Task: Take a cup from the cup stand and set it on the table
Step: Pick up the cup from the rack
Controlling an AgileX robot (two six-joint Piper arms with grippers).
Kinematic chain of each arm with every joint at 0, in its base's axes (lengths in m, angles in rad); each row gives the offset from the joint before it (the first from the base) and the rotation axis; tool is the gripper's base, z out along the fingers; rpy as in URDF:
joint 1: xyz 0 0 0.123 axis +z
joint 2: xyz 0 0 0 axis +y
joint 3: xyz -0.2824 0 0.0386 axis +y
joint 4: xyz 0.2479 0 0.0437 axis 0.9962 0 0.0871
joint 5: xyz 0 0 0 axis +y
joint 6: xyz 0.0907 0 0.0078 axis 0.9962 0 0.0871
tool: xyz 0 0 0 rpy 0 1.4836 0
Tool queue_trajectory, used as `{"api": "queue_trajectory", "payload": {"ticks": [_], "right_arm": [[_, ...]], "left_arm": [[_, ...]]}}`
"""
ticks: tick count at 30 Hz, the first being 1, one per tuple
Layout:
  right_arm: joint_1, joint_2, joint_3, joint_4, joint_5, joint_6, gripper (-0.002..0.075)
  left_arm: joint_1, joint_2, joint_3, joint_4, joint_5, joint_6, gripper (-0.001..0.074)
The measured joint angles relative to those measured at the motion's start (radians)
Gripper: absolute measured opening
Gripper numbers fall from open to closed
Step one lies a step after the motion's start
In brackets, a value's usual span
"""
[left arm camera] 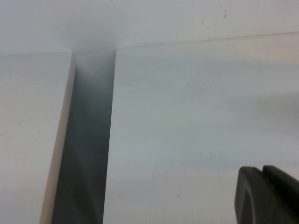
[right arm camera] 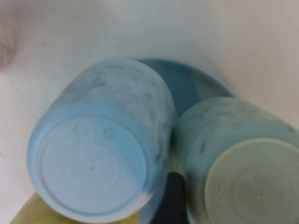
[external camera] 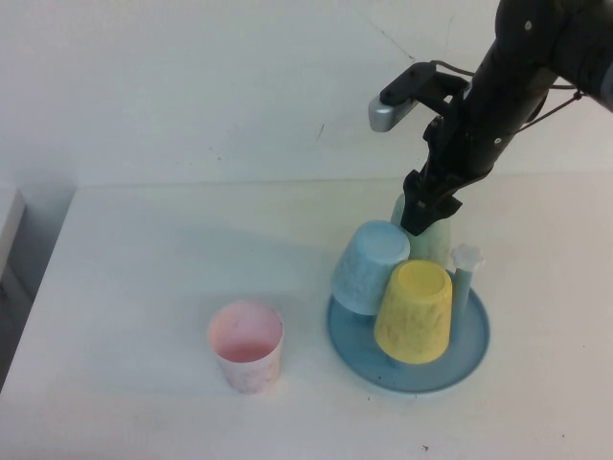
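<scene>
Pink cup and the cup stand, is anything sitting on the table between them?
No. In the high view only bare table separates the pink cup from the cup stand. The right claw is at the mint cup; the left claw is parked elsewhere.

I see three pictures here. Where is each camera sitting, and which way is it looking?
High view: raised on the robot's own side, angled down at the plain white table; shows the right gripper over the round blue cup stand.
Left wrist view: on the left arm, facing bare tabletop and a gap; a dark bit of the left gripper shows.
Right wrist view: on the right arm, looking down onto upturned cups.
Shared by high and right wrist views: the pale mint-green speckled cup and light blue cup.
</scene>
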Motion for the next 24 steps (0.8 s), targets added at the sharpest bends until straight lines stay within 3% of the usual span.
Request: {"api": "queue_trajectory", "payload": {"ticks": [24], "right_arm": [[0.031, 0.052, -0.027, -0.017, -0.002, 0.002, 0.0578]], "left_arm": [[0.0, 0.0, 0.0, 0.0, 0.0, 0.0, -0.0003]]}}
